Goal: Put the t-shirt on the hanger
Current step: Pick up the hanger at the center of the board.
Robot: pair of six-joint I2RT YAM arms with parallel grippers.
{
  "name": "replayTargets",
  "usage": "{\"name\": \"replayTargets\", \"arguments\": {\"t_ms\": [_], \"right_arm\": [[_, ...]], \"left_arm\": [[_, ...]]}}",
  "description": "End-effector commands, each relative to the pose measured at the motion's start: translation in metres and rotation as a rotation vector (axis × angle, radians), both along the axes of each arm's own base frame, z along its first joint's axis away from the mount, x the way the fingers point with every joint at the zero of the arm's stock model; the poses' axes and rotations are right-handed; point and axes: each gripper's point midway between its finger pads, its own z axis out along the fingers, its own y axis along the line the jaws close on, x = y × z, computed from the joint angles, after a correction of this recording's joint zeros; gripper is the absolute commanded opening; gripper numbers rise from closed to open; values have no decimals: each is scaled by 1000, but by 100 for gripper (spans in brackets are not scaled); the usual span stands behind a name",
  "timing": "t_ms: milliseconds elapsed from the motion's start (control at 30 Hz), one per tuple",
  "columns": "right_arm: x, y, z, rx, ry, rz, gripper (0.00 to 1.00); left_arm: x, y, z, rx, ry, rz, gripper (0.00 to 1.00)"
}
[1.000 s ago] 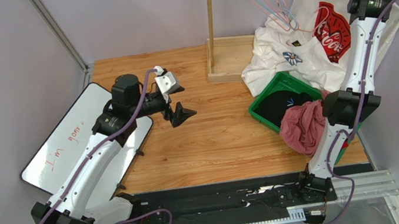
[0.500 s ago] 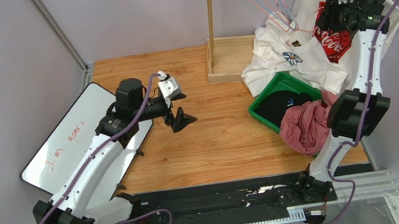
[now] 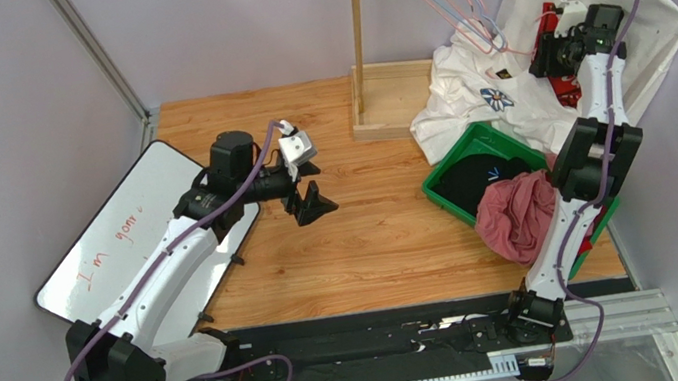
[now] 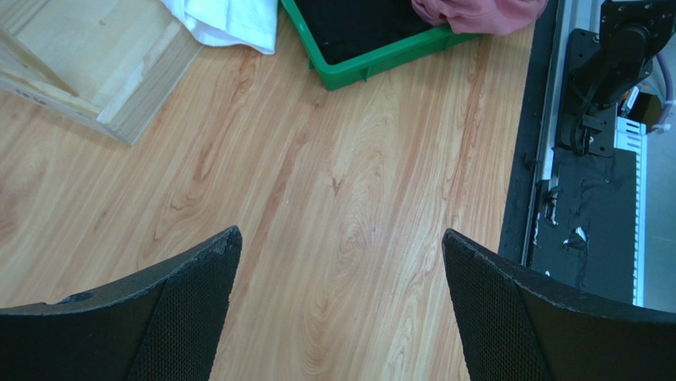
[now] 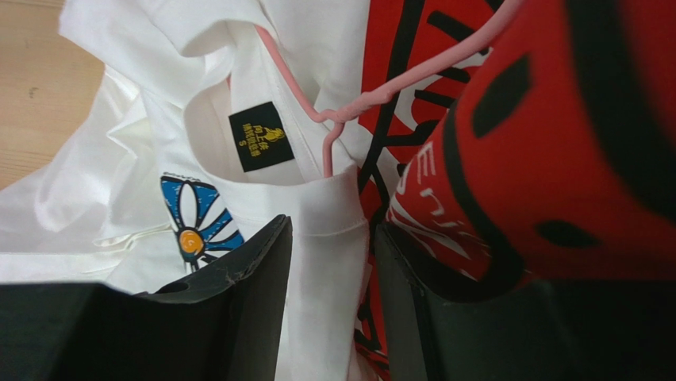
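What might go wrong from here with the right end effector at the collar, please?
The right end effector straddles the collar of the t-shirt, right beside the red-graphic shirt, so closing could pinch both garments. The pink hanger reaches into the neck opening just ahead; tugging the fabric might pull it out.

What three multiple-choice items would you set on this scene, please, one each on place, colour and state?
1. Where does the pink cloth lie? A) on the whiteboard B) over the green bin's edge C) in the wooden box
2. What colour is the hanger at the t-shirt's neck? A) black B) green C) pink
3. How is the left end effector? A) open, empty B) gripping a hanger C) shut on cloth
1 B, it drapes over the bin's near rim; 2 C, pink wire by the neck label; 3 A, its fingers stand wide apart.
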Motion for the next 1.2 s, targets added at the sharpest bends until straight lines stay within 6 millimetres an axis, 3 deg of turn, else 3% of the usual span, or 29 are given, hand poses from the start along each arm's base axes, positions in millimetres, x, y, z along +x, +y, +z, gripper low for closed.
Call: {"name": "replayTargets", "arguments": {"t_ms": [0, 167, 367, 400, 433, 467, 500, 600, 633, 733, 767, 833, 867, 1000, 1167], "right_arm": [[15, -18, 6, -90, -66, 12, 48], [0, -13, -22, -30, -18, 40, 48], [-19, -4, -15, 43, -59, 76, 46], [-22, -1, -20, 53, -66, 86, 40], [-22, 0, -13, 50, -84, 89, 27], [-23, 2, -10, 56, -91, 92, 3], [-23, 4, -6, 72, -100, 92, 0], [-25, 17, 31, 119, -168, 90, 0], [-31, 21, 51, 117, -201, 86, 0], [-40, 33, 84, 129, -245, 70, 0], [-47, 38, 106, 118, -280, 63, 0], [-55, 38, 123, 101, -296, 35, 0], [-61, 40, 144, 77, -330, 30, 0], [-81, 45, 178, 38, -365, 26, 0], [-90, 51, 224, 33, -429, 20, 0]], "left_arm": [[2, -3, 9, -6, -6, -20, 99], [4, -2, 5, 10, 2, -18, 99], [6, -5, 3, 12, 15, -26, 99], [6, -5, 4, 10, 14, -28, 99], [6, -5, 4, 10, 17, -31, 99], [5, -5, 3, 10, 24, -35, 99], [5, -6, 5, 9, 20, -37, 99], [3, -6, 6, 8, 22, -45, 99], [2, -5, 7, 7, 22, -46, 99], [1, -6, 10, 0, 15, -51, 99], [1, -7, 10, -3, 12, -54, 99], [1, -8, 12, -11, 14, -57, 99], [2, -8, 13, -18, 9, -57, 99], [3, -11, 16, -31, 1, -61, 99], [3, -12, 19, -41, -12, -70, 99]]}}
